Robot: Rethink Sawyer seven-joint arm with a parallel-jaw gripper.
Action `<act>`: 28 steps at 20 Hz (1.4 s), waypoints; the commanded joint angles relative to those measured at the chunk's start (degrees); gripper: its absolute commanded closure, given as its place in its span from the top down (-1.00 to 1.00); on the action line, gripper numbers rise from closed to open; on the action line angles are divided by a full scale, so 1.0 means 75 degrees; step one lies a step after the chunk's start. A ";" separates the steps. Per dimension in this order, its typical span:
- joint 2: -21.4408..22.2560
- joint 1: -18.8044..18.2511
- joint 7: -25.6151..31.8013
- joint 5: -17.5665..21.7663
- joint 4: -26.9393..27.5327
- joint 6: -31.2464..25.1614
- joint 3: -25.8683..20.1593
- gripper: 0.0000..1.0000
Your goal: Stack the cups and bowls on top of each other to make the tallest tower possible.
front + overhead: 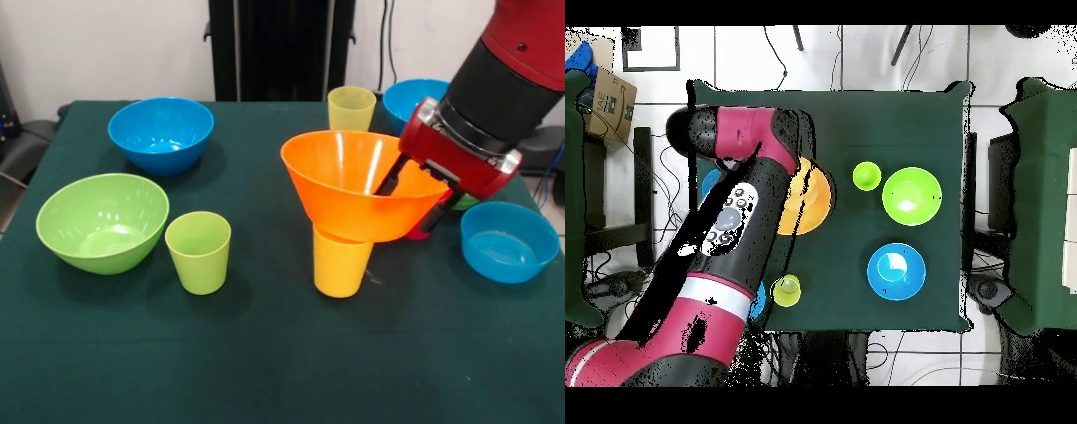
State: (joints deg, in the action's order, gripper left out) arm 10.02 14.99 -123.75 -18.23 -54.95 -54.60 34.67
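On my screen, going left to right in the front view, I see the big lime green bowl [102, 222] sitting mouth up on the dark green table [265, 362]. Behind it sits a blue bowl [161, 133], also mouth up. Next is the lime green cup [198, 252], standing straight with its open end up. In the middle stands the bright yellow cup [340, 261], and the big orange bowl [364, 184] rests on top of it, mouth up and tipped a little to the right. The pale yellow cup [351, 108] stands behind them near the far edge. My gripper [412, 208] straddles the orange bowl's right wall, one finger inside and one outside. Another blue bowl [417, 100] peeks out behind the arm, and the shallow blue bowl [508, 241] sits at the right. Behind the table is a white wall [106, 44] with black cables [389, 40].
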 commanded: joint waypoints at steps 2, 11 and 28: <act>0.0258 -0.0517 0.0465 0.0319 -0.0810 0.0483 -0.1486 1.00; 0.0368 -0.0726 0.0525 0.0456 -0.0913 0.0531 -0.1785 1.00; 0.0316 -0.0617 -0.0089 0.0419 -0.1013 0.0955 -0.1729 -1.00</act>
State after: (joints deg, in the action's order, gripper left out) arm 13.19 10.29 -123.75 -18.18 -57.81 -50.87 29.92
